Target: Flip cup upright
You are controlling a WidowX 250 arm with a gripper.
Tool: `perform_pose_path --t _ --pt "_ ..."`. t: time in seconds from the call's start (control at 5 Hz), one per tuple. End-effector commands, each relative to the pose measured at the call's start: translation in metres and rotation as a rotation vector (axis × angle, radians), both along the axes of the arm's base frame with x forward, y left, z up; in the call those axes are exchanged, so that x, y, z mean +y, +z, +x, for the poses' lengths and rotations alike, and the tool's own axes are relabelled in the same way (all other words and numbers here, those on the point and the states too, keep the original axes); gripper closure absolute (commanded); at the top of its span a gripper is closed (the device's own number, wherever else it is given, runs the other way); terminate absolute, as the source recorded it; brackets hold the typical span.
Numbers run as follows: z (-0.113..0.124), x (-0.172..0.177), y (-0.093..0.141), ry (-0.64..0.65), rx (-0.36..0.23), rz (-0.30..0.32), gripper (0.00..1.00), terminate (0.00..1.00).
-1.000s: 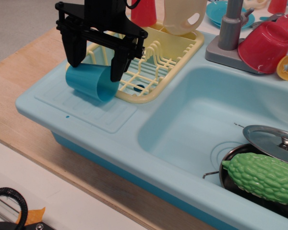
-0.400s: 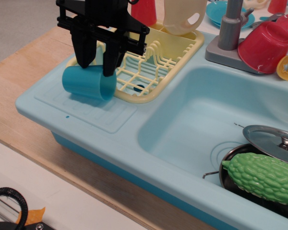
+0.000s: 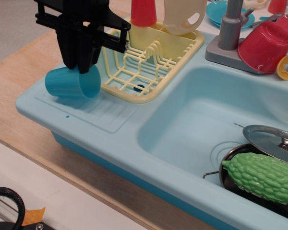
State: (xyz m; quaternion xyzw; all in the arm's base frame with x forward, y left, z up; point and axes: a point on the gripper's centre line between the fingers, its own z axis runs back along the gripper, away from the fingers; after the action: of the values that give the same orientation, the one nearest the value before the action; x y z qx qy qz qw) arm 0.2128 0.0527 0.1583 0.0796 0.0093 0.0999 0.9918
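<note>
Since the earlier frames, the end effector (image 3: 81,67) had drawn leftward from the yellow dish rack (image 3: 149,60), its fingers pinched shut on the rim of the blue cup (image 3: 71,84), which lay on its side over the drainboard left of that rack. A rim-only pinch looked liable to slip as the cup swung upright, letting it roll off the sink unit's (image 3: 86,129) left edge onto the desk (image 3: 19,72). Open drainboard in front of the rack left room to set it down.

I count one blue cup (image 3: 72,83), three red cups (image 3: 264,46), one lid (image 3: 272,142), one green gourd (image 3: 264,178).
</note>
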Motion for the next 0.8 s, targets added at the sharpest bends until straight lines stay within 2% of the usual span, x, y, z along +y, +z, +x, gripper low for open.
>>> perform_pose_path --t 0.0,0.2,0.4,0.6 --pt "0.009 -0.002 0.022 -0.026 -0.028 0.007 1.00 0.00" --pt "0.005 0.001 0.045 -0.005 -0.083 -0.043 1.00 0.00" --pt "0.005 -0.002 0.065 0.001 -0.132 -0.033 1.00 0.00" --pt "0.004 -0.001 0.073 0.027 -0.115 -0.070 1.00 0.00"
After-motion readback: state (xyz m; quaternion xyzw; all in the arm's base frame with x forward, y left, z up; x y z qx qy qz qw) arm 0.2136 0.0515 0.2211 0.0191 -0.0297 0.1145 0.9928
